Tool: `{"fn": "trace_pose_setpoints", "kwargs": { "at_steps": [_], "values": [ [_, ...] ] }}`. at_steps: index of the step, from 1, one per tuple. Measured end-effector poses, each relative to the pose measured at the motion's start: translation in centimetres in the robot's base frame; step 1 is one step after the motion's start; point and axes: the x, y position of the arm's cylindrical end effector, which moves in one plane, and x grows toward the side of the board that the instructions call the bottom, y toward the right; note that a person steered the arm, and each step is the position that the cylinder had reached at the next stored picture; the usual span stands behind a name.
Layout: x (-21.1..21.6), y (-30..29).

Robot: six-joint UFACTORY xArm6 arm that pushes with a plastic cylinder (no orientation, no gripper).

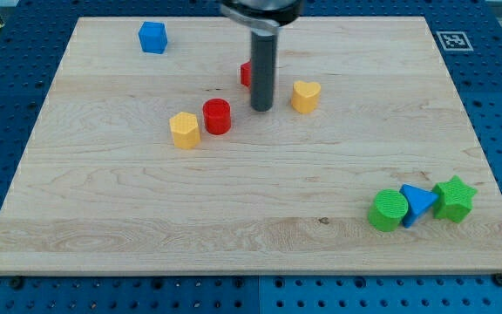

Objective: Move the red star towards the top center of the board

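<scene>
A wooden board (251,227) is seen lying on a blue perforated table (7,87), with a small black-and-white marker (451,40) stuck at its upper right corner. A dark rod (262,70) is lowered from the view's top, and my tip (261,109) is set on the board, a little above the board's middle. No jaws are carried by this arm, so nothing can be told of any opening or holding; only a plain rod end is shown.

The red star (246,74) is largely hidden behind the rod: only a small red part is seen at the rod's left edge, above the tip, and its shape cannot be made out from what is shown. Whether the rod is touching it cannot be told.

A yellow heart (305,96) is placed just beside the tip on the view's right. A red cylinder (217,116) is found near the tip on the view's left, and a yellow block (185,130), roughly six-sided, is set just beside that cylinder, further left and slightly lower. A blue cube (152,37) is seen well apart, near the top left corner.

At the bottom right, three blocks are grouped closely: a green cylinder (389,210), a blue triangle (418,203) and a green star (453,198), from left to right.
</scene>
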Motion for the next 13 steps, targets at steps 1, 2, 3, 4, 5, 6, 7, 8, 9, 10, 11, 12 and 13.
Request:
{"fn": "trace_pose_setpoints", "kwargs": {
  "at_steps": [1,2,3,4,5,6,7,8,9,10,11,12,13],
  "values": [
    [-1.8,-2.9],
    [-4.5,-0.4],
    [-4.8,5.3],
    [-4.6,6.1],
    [-3.3,6.2],
    [-3.2,10.6],
    [-6.3,11.7],
    [-10.1,9.7],
    [-9.8,9.8],
    [-5.5,11.4],
    [-4.2,10.2],
    [-6.3,7.6],
    [-10.0,6.4]
  ]
}}
